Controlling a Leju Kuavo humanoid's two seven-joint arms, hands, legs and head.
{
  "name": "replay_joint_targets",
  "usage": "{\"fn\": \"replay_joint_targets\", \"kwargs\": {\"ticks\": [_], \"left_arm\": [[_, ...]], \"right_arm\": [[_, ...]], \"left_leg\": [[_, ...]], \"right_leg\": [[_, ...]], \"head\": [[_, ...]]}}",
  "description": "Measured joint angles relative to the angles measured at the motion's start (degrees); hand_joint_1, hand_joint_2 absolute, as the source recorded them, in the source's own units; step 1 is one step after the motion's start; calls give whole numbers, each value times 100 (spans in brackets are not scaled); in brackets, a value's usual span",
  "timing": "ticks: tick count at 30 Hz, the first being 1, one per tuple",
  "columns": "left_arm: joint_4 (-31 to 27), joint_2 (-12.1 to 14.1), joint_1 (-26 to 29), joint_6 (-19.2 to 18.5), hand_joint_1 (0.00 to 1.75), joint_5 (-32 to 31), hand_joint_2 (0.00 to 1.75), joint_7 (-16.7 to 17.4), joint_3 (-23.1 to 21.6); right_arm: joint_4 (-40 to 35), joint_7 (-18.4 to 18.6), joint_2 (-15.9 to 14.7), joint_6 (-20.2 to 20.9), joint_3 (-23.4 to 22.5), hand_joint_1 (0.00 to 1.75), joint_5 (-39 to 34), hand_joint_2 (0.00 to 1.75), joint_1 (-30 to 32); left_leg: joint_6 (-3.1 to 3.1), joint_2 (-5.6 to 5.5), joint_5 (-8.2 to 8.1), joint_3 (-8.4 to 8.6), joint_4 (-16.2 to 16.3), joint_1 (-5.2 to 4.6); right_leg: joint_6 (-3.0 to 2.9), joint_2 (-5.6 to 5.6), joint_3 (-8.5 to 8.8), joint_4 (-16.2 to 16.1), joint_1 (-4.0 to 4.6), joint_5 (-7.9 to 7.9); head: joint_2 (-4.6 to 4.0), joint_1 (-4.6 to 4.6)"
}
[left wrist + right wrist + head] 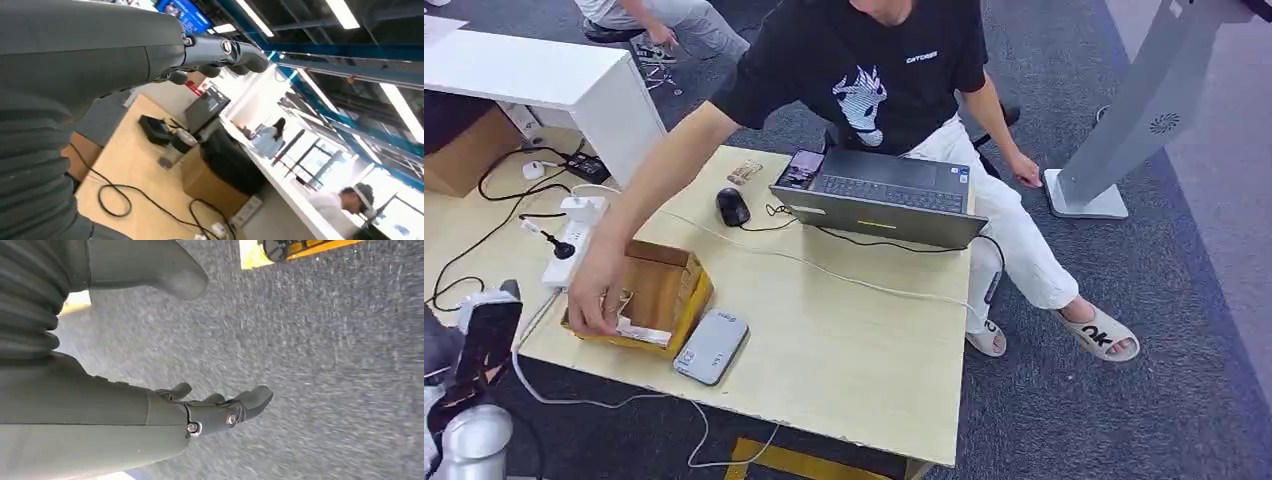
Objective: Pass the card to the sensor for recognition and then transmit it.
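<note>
Right now my left hand is moving, but I judge that the first step, taking the card, has not begun for me. My left hand [220,52] is raised; its fingers are loosely curled and apart, and they hold nothing. My right hand [220,407] hangs over the grey carpet [325,365], also with its fingers apart and nothing in them. On the wooden table [854,340], a person's hand [596,290] reaches into the cardboard box [659,290] at the near left; I think the card is there, but I cannot see it clearly. The sensor [711,346], a flat grey device with a white cable, lies just to the right of the box, near the front edge. A laptop [884,195] and a mouse [732,206] stand farther back. For the next move I must bring my left hand toward the box, take the card by its edge, and carry it over the sensor.
</note>
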Motion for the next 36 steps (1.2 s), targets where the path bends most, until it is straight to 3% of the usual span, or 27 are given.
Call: {"fn": "replay_joint_targets", "kwargs": {"ticks": [5,12,24,36], "left_arm": [[582,162,-682,-22,0,-1336,175,531,-966],[854,232,-1065,-227,0,-1162,175,760,-1756],[870,286,-1064,-367,0,-1090,175,872,-1870],[870,328,-1065,-367,0,-1092,175,872,-1879]], "right_arm": [[151,-101,0,0,-131,0,438,175,-34],[265,-166,0,111,-489,0,695,175,-119],[348,-232,0,1209,-745,0,798,175,-180],[363,-232,0,1259,-765,0,798,175,-182]], "left_leg": [[3,-22,7,-5,1,-2],[3,-20,6,-10,2,-2],[3,-23,7,-13,0,-1],[3,-22,6,-13,0,-1]], "right_leg": [[-1,-20,19,2,-1,5],[-1,-16,12,2,-1,5],[-3,-21,13,2,0,3],[-3,-19,11,2,0,3]], "head": [[0,-2],[0,-2],[0,0],[0,0]]}}
